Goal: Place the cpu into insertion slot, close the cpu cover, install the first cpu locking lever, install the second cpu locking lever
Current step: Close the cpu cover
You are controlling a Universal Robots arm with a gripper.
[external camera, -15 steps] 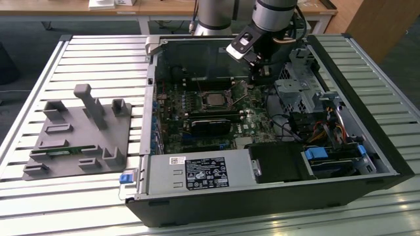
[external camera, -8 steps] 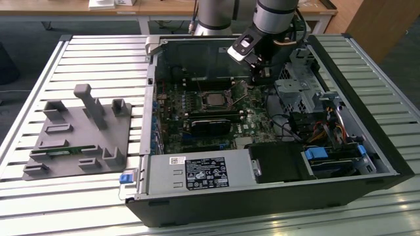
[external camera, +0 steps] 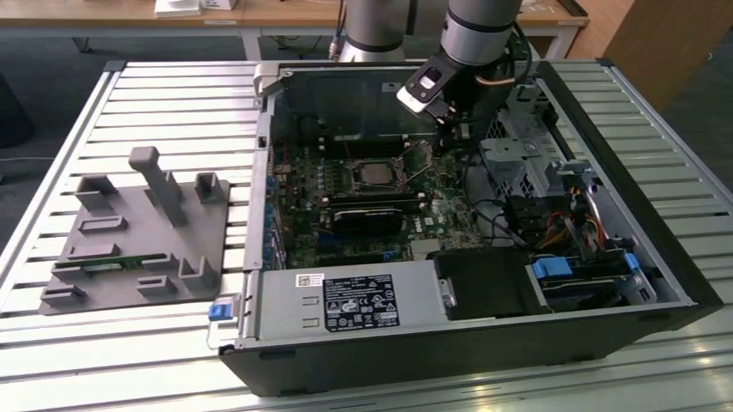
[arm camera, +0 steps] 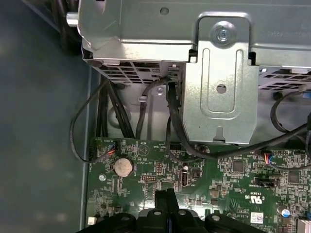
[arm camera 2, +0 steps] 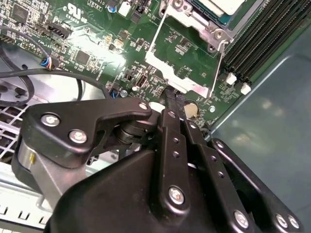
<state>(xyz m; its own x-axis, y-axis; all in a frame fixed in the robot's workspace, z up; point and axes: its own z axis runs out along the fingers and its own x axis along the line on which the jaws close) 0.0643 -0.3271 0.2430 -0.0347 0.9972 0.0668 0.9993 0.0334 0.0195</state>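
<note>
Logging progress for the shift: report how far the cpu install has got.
Done: the cpu sits in the insertion slot. In hand: the shut tool is at the edge of the cpu cover, which lies flipped open. Left: closing that cover, then both latching steps.

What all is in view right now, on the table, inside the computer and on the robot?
table: one, pale metal slats, under everything.
fixture tray: one, grey, at the exterior view's left of the case.
computer case: one, black, open, on the table.
motherboard: one, green, inside the case.
insertion slot: one, black with silver rim, on the motherboard.
cpu: one, silvery grey, seated in the insertion slot.
cpu cover: one, silver, open, beside the slot.
long card: one, black, beside the slot.
power supply: one, grey, at the case's near edge.
arm: one, silver grey, reaching into the case.
gripper: one, black, shut, tip at the cpu cover's edge.
</note>
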